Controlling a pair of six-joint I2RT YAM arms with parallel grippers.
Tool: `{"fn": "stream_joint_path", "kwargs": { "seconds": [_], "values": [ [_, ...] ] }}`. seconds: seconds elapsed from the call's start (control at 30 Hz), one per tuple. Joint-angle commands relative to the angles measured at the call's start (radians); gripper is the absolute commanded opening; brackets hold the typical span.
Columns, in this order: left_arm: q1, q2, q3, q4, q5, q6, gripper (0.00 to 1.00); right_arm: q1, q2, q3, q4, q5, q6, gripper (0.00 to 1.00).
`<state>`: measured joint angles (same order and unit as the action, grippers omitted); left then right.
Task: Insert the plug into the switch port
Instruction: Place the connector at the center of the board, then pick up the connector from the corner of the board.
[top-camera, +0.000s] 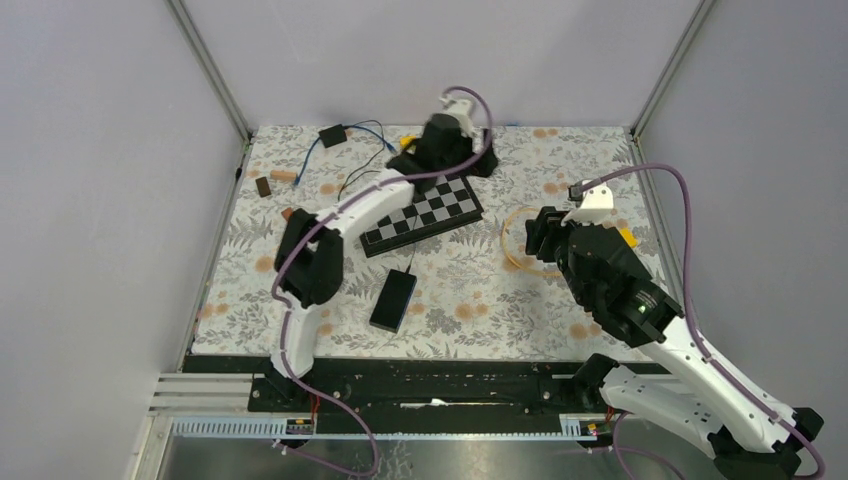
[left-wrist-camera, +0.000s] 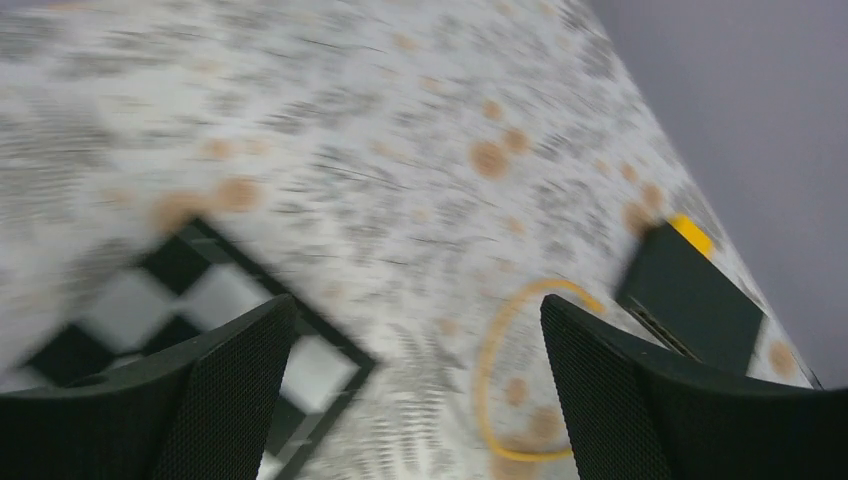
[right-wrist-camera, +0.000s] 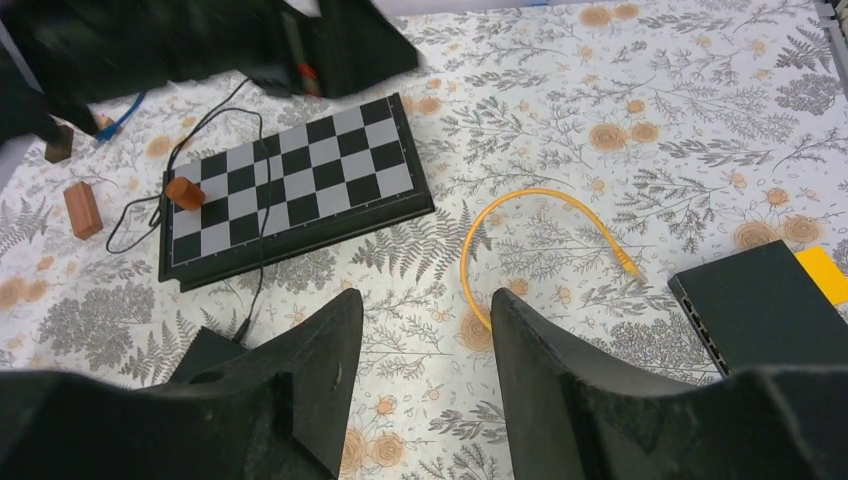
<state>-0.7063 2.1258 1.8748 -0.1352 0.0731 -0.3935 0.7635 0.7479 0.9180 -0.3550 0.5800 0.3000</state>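
Right gripper (right-wrist-camera: 423, 310) part open, nothing btwn fingers, hanging above floral mat (right-wrist-camera: 560, 90). Just ahead and a bit right of it: yellow cable (right-wrist-camera: 540, 192) in a loose loop on the mat, plug (right-wrist-camera: 630, 268) at the loop's right end, aimed toward switch (right-wrist-camera: 770, 300). Plug near switch, not touching, not in any port. Switch flat at right edge, port row facing the cable, yellow tag (right-wrist-camera: 822, 272) behind. Left gripper (left-wrist-camera: 415, 320) spread open & empty, up over far side of chessboard (right-wrist-camera: 300, 180), well apart from plug; that wrist view blurred. Orange piece (right-wrist-camera: 185, 192) on board's left side, black cord (right-wrist-camera: 256, 290) running across board.
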Motion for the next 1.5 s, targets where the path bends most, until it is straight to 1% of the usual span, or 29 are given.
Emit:
{"fn": "stream_joint_path", "kwargs": {
  "seconds": [0.0, 0.17, 0.33, 0.5, 0.67, 0.83, 0.93, 1.03, 1.17, 1.37, 1.47],
  "values": [
    [0.178, -0.182, -0.078, -0.013, -0.097, -0.001, 0.94, -0.003, 0.019, -0.005, 0.018, -0.017, -0.006, 0.58],
    [0.343, -0.243, -0.197, -0.094, -0.159, -0.004, 0.93, -0.004, 0.061, -0.003, 0.02, -0.068, -0.007, 0.59],
    [0.467, -0.306, -0.379, -0.022, -0.221, 0.043, 0.93, -0.004, 0.108, -0.001, 0.021, -0.131, -0.013, 0.59],
    [0.581, -0.288, -0.447, 0.022, -0.229, 0.128, 0.93, -0.003, 0.132, -0.011, 0.025, -0.175, 0.001, 0.59],
    [0.675, -0.207, -0.428, 0.042, -0.221, 0.159, 0.92, -0.004, 0.16, -0.011, 0.026, -0.208, 0.003, 0.59],
    [0.706, -0.156, -0.402, 0.004, -0.31, 0.186, 0.92, -0.004, 0.166, -0.012, 0.025, -0.228, 0.001, 0.59],
    [0.763, -0.14, -0.396, -0.011, -0.328, 0.17, 0.92, -0.004, 0.164, -0.016, 0.025, -0.234, 0.002, 0.59],
    [0.806, -0.114, -0.375, -0.023, -0.289, 0.155, 0.91, -0.003, 0.165, -0.016, 0.025, -0.244, 0.003, 0.59],
    [0.834, -0.052, -0.315, -0.074, -0.245, 0.184, 0.9, -0.004, 0.168, -0.014, 0.025, -0.252, 0.002, 0.59],
    [0.841, 0.021, -0.257, -0.119, -0.189, 0.218, 0.89, -0.003, 0.165, -0.017, 0.026, -0.253, 0.004, 0.59],
    [0.841, 0.055, -0.23, -0.135, -0.169, 0.228, 0.87, -0.003, 0.165, -0.016, 0.024, -0.255, 0.004, 0.59]
  ]
}}
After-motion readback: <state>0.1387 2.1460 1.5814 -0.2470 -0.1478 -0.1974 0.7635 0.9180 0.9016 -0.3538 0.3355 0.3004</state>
